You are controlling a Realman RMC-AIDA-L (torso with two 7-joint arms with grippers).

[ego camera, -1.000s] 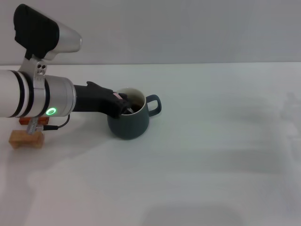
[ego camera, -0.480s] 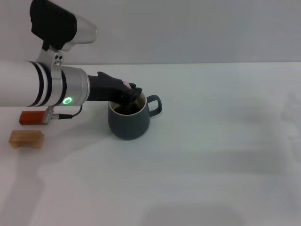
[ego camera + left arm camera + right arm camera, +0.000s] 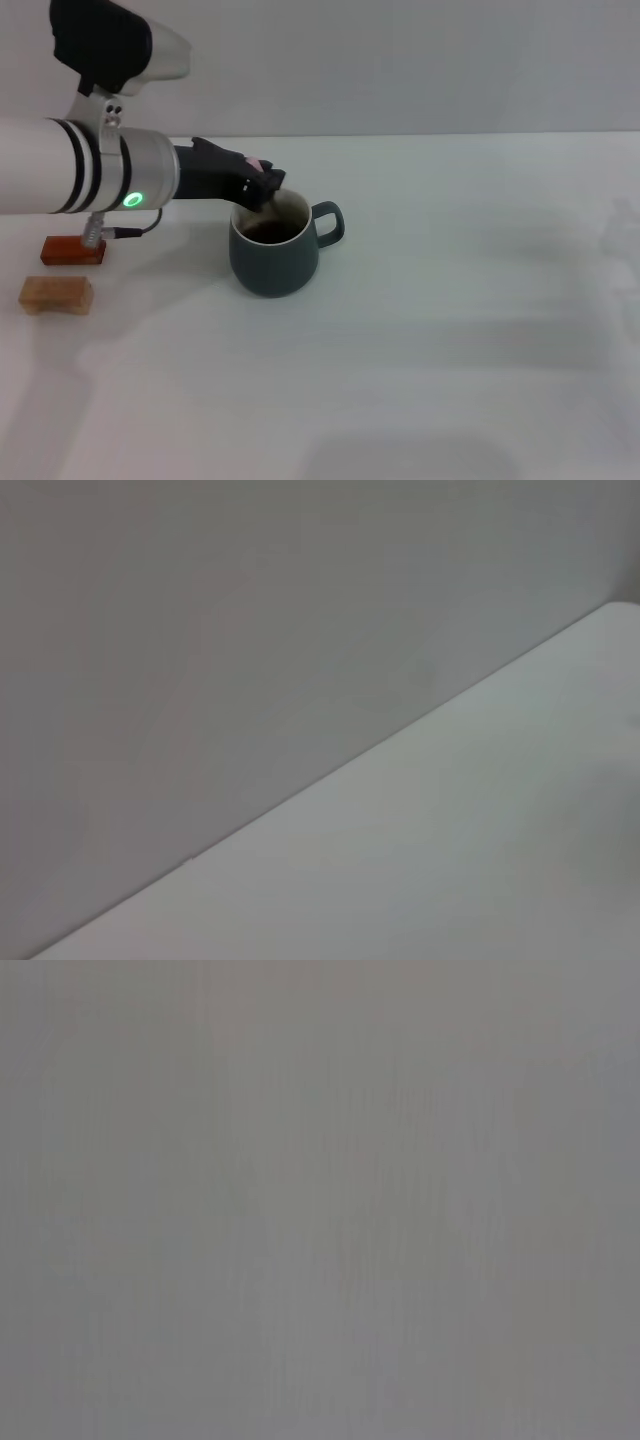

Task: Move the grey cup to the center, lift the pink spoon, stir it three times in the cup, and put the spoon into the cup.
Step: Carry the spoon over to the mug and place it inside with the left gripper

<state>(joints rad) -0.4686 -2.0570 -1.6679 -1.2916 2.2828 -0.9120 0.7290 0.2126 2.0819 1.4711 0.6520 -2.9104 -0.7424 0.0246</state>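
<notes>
The left claw (image 3: 262, 185) is hovering just above the far-left rim of the grey cup (image 3: 274, 245), closed on the pink spoon (image 3: 257, 166), whose pale handle end is peeking out above the fingers while its bowl end is dipping toward the cup's mouth, hidden behind the claw. The spoon's long axis is running steeply down and toward the robot's right, so the cup opening is lying directly below and slightly right of the grip; the left arm is the only one near it, and the right arm is not appearing in the head view at all. The cup is sitting on the white surface (image 3: 450, 330), left of the middle, handle pointing right. Two wooden blocks (image 3: 58, 293) are lying close together on the far left. The head view is showing all this; the left wrist view is showing only bare surface and wall, and the right wrist view only blank grey
</notes>
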